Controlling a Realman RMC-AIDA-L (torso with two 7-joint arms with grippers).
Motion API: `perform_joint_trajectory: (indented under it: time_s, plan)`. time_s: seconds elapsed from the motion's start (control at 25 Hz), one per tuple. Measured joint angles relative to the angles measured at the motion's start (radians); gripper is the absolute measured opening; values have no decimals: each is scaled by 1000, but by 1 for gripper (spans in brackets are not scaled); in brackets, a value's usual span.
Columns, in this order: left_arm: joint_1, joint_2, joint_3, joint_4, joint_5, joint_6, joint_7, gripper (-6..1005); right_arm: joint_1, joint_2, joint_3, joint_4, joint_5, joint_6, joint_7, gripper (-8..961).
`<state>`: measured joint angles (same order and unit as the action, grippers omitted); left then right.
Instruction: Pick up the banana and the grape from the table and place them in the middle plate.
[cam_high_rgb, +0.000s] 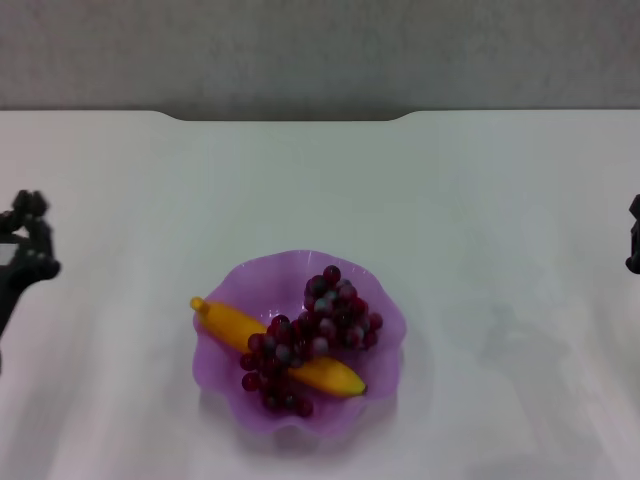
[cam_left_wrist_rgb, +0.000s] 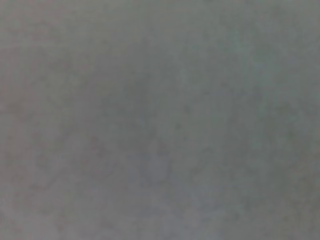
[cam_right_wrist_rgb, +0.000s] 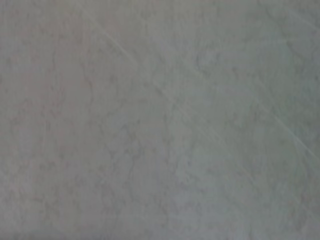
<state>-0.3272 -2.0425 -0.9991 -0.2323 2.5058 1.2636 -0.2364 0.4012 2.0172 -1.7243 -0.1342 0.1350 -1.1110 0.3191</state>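
Head view: banana (cam_high_rgb: 235, 326) & grape bunch (cam_high_rgb: 318, 325) both already in the purple scalloped plate (cam_high_rgb: 390, 300), grapes draped across the banana, its long axis running diagonally from far-left to near-right. Left gripper (cam_high_rgb: 30, 250) at the table's (cam_high_rgb: 480, 200) left edge, right gripper (cam_high_rgb: 634, 235) at the right edge; both well apart from plate, left slightly nearer. Can't tell either's finger state; neither holds fruit.
Wrist views: blank surface only.
Judgement: task looks done.

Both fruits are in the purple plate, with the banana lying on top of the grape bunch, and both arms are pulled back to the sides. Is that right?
Not quite: the order is reversed. The head view shows the grape bunch lying across the banana, covering its middle. The rest holds: both are in the middle plate, with the left gripper and right gripper off at the table sides.
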Motion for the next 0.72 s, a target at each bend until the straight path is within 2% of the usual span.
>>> perform_joint_trajectory:
  time_s: [0.24, 0.4, 0.72]
  plan:
    - [-17, 2, -1, 18, -169, -113, 7, 62, 3, 0, 0, 0, 0, 29, 0, 0]
    - [-29, 3, -2, 42, -256, -160, 7, 38, 8, 0, 0, -1, 0, 49, 0, 0]
    - [-37, 4, -3, 62, -282, -197, 7, 26, 8, 0, 2, -1, 2, 60, 0, 0]
